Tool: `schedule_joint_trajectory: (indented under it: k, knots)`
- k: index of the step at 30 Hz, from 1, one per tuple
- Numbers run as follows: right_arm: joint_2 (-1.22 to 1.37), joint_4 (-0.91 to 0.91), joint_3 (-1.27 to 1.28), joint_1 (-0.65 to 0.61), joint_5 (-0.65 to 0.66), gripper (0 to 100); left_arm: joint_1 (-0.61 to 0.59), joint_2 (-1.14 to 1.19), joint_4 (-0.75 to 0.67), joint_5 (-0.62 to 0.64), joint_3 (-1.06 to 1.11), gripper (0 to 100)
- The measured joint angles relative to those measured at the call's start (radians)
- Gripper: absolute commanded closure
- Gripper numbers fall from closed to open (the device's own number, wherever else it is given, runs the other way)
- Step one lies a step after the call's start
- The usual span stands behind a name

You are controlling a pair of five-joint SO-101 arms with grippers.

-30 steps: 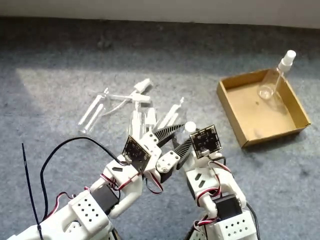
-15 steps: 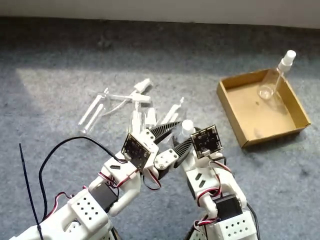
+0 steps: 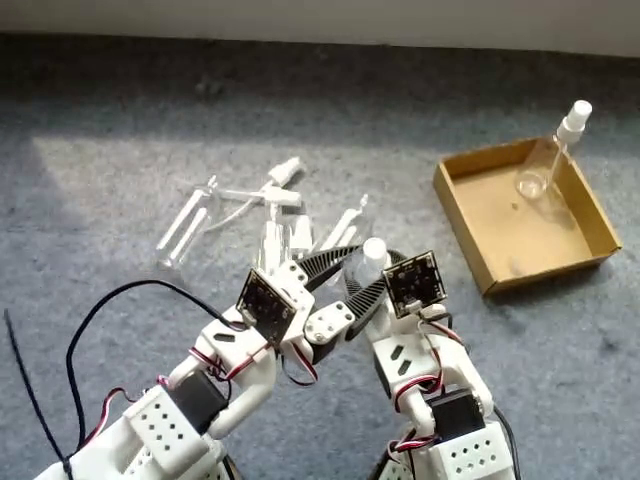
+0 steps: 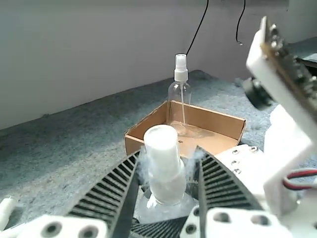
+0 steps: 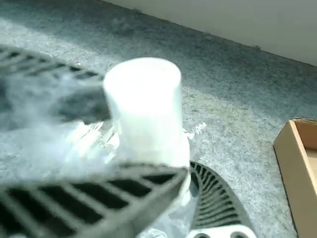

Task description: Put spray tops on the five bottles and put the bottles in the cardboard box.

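Bottle (image 4: 166,207) is upright betw. both grippers, mid-carpet, well apart from the cardboard box (image 3: 460,232). Its long axis is vertical, w/ the spray top (image 4: 161,144) pointing up. Left gripper (image 4: 168,157) fingers are open around the top; right gripper (image 3: 367,283) fingers pinch the body. 2nd bottle (image 3: 548,160) leans in the box, top up.

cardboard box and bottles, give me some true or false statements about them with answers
1. The boxed bottle has a spray top on. True.
2. The boxed bottle lies flat in the cardboard box. False: it stands upright.
3. The left gripper and right gripper are both at one held bottle. True.
4. Every bottle is in the box. False: loose bottles lie on the carpet.
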Motion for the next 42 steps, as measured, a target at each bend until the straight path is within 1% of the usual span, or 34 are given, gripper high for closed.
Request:
schedule_joint_trajectory:
  k: [7, 13, 16, 19, 20, 23, 26, 29, 32, 38, 42]
  knots:
    - [0.000, -0.009, 0.000, 0.000, 0.000, 97.8, -0.003, -0.272, 0.462, 0.000, -0.120, 85]
    - [0.000, -0.009, 0.000, 0.008, 0.000, 97.8, -0.002, -0.457, 0.690, 0.000, -0.126, 85]
    - [0.000, 0.002, -0.002, 0.048, 0.000, 97.8, -0.020, -0.519, 0.770, 0.000, -0.126, 87]
    - [0.000, 0.061, -0.060, 0.068, 0.000, 97.8, -0.103, -0.545, 0.842, 0.000, -0.126, 98]
    - [0.000, 0.081, -0.095, 0.069, 0.000, 97.8, -0.137, -0.545, 0.862, 0.000, -0.126, 100]
    - [0.000, 0.104, -0.206, 0.077, 0.000, 97.8, -0.236, -0.549, 0.904, 0.000, -0.126, 96]
    - [0.000, 0.109, -0.295, 0.107, 0.000, 97.8, -0.301, -0.549, 0.933, 0.000, -0.126, 97]
    - [0.052, 0.109, -0.373, 0.173, 0.000, 97.8, -0.313, -0.549, 0.977, 0.000, -0.126, 98]
    - [0.167, 0.109, -0.486, 0.230, 0.000, 97.8, -0.325, -0.549, 1.037, 0.000, -0.126, 99]
    - [0.413, 0.107, -0.723, 0.305, 0.000, 97.8, -0.325, -0.551, 1.192, 0.000, -0.126, 99]
    - [0.549, -0.011, -0.756, 0.368, 0.000, 97.8, -0.325, -0.559, 1.247, 0.000, -0.109, 99]
